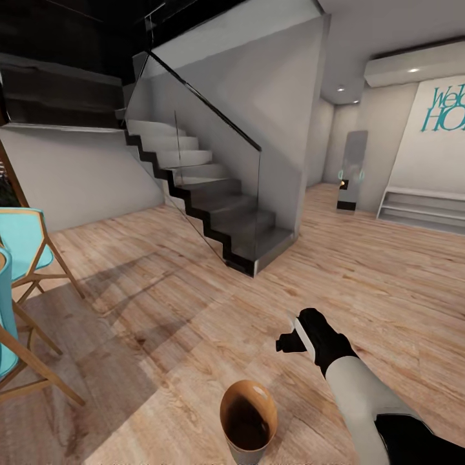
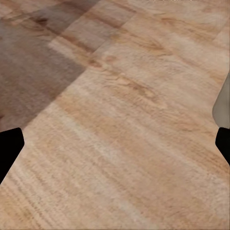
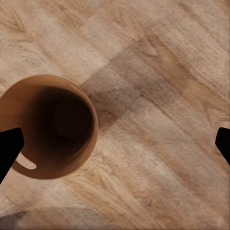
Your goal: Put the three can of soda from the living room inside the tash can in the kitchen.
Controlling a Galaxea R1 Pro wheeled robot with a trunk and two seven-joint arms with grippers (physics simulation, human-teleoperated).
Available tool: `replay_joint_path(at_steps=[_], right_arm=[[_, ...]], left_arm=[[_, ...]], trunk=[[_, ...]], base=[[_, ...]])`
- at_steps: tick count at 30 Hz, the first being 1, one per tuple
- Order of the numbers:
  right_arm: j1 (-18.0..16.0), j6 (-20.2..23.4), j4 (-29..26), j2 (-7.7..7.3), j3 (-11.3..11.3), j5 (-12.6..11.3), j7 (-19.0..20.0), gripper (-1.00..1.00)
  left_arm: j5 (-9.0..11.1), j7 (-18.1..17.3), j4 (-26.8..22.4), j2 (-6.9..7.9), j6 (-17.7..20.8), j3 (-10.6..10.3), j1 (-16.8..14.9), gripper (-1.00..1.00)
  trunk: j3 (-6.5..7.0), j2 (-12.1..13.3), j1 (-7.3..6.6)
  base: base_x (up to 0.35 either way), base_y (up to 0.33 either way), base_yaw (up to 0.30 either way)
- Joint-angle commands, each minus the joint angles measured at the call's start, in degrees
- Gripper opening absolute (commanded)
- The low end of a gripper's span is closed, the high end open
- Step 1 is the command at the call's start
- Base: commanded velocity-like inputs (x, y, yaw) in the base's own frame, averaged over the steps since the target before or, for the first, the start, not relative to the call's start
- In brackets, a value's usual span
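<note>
Trash can (image 1: 248, 421) stands upright on the light wood floor (image 1: 361, 284), low in the head view, just beside the right arm (image 1: 361, 394) and a little to that arm's left. Pale grey outer wall shows at its base; the inside is glossy copper-brown, dark toward the bottom. Inside looks empty as far as the shadowed bottom lets me tell.

Right gripper (image 1: 298, 336): black, at the end of a white forearm, held above the floor ahead of the can and slightly to its right. In the right wrist view the two black fingertips (image 3: 9, 148) sit at opposite edges of the picture, wide apart, nothing between them: released. That same view looks straight down into the can (image 3: 48, 127), which lies near one fingertip, with its slot-shaped handle hole visible as a pale curve near the rim.

Left gripper (image 2: 115, 143): fingertips (image 2: 9, 148) likewise at the two opposite edges of the left wrist view, spread, holding nothing. Below it only wood planks, with a darker shadowed patch across one corner. A pale grey curved edge at the side of that view; cannot tell what it is.

Surroundings: grey staircase (image 1: 213, 200) with glass railing ahead, teal chairs (image 1: 22, 242) with wooden legs at the left, white wall with teal lettering (image 1: 445, 110) at far right, low white shelf (image 1: 423, 206) beneath it.
</note>
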Motion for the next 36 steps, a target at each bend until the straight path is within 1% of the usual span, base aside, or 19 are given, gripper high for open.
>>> replay_joint_path(at_steps=[1, 3, 6, 7, 8, 10, 11, 12, 13, 17, 18, 21, 25, 27, 29, 31, 36], right_arm=[[0.01, -0.01, 0.00, -0.01, 0.00, -0.01, 0.00, 1.00], [0.03, -0.01, 0.00, -0.06, 0.00, -0.02, 0.00, 1.00], [0.05, -0.03, 0.00, -0.02, 0.06, -0.03, 0.00, 1.00], [0.05, -0.03, 0.01, 0.00, 0.12, -0.04, 0.00, 1.00], [0.05, -0.03, 0.04, -0.02, 0.15, -0.04, 0.00, 1.00], [0.05, -0.03, 0.06, -0.04, 0.16, -0.04, 0.00, 1.00], [0.09, -0.03, 0.07, -0.06, 0.17, -0.04, 0.00, 1.00], [0.11, -0.03, 0.11, -0.09, 0.17, -0.04, 0.00, 1.00], [0.12, -0.03, 0.12, -0.10, 0.17, -0.04, 0.00, 1.00], [0.13, -0.03, 0.22, -0.10, 0.17, -0.04, 0.00, 1.00], [0.14, -0.05, 0.51, -0.07, 0.21, -0.04, 0.00, 1.00], [0.14, -0.66, 1.43, 0.05, 0.27, -0.04, 0.00, 1.00], [0.14, -3.54, 3.74, 0.18, 0.39, -0.04, 0.00, 1.00], [0.14, -4.68, 5.01, 0.22, 0.44, -0.04, 0.00, 1.00], [0.14, -5.92, 6.41, 0.27, 0.49, 0.00, 0.00, 1.00], [0.15, -6.35, 6.88, 0.21, 0.48, 0.02, 0.00, 1.00], [0.15, -6.68, 7.29, 0.26, 0.48, 0.03, 0.00, 1.00]], left_arm=[[0.22, 0.01, -0.10, 0.02, 0.00, 0.02, 0.00, 1.00], [0.75, 0.00, -0.34, 0.09, 0.02, 0.04, -0.01, 1.00], [1.59, 0.02, -1.28, 1.01, 1.36, 0.11, -1.33, 1.00], [1.97, 0.02, -1.46, 1.43, 3.02, 0.13, -2.81, 1.00], [2.87, 0.03, -1.52, 1.78, 4.94, 0.15, -4.80, 1.00], [4.18, 0.00, -1.58, 2.09, 6.85, 0.16, -6.91, 1.00], [5.39, -0.02, -1.73, 2.52, 8.90, 0.17, -8.72, 1.00], [5.83, -0.03, -1.83, 2.78, 9.95, 0.17, -9.44, 1.00], [6.48, -0.04, -2.20, 3.44, 12.06, 0.17, -10.58, 1.00], [7.52, 0.00, -3.15, 4.73, 15.19, 0.18, -12.35, 1.00], [8.37, 0.01, -3.41, 5.11, 16.02, 0.18, -13.12, 1.00], [9.96, 0.02, -3.45, 5.49, 16.78, 0.18, -14.28, 1.00], [11.24, 0.04, -3.21, 5.73, 17.26, 0.18, -16.02, 1.00], [11.57, 0.07, -2.81, 5.78, 17.37, 0.18, -16.93, 1.00], [11.95, 0.01, -0.87, 5.80, 17.45, 0.18, -18.34, 1.00], [12.07, -0.15, 1.02, 5.81, 17.25, 0.15, -18.84, 1.00], [12.18, -0.33, 3.48, 5.86, 17.01, 0.11, -19.22, 1.00]], trunk=[[-0.18, -0.42, 0.23], [-0.54, -1.22, 0.67], [-1.08, -2.42, 1.32], [-1.26, -2.82, 1.54], [-1.44, -3.22, 1.76], [-1.80, -4.03, 2.20], [-1.98, -4.43, 2.42], [-2.16, -4.83, 2.64], [-2.34, -5.23, 2.86], [-3.06, -6.83, 3.74], [-3.24, -7.23, 3.96], [-3.77, -8.44, 4.62], [-4.49, -10.04, 5.50], [-4.85, -10.84, 5.94], [-5.21, -11.65, 6.38], [-5.57, -12.45, 6.82], [-6.47, -14.45, 7.91]], base=[[0.000, 0.000, 0.000], [0.000, 0.000, 0.000], [0.000, 0.000, 0.000], [0.000, 0.000, 0.000], [0.000, 0.000, 0.000], [0.000, 0.000, 0.000], [0.000, 0.000, 0.000], [0.000, 0.000, 0.000], [0.000, 0.000, 0.000], [0.000, 0.000, 0.000], [0.000, 0.000, 0.000], [0.000, 0.000, 0.000], [0.000, 0.000, 0.000], [0.000, 0.000, 0.000], [0.000, 0.000, 0.000], [0.000, 0.000, 0.000], [0.000, 0.000, 0.000]])
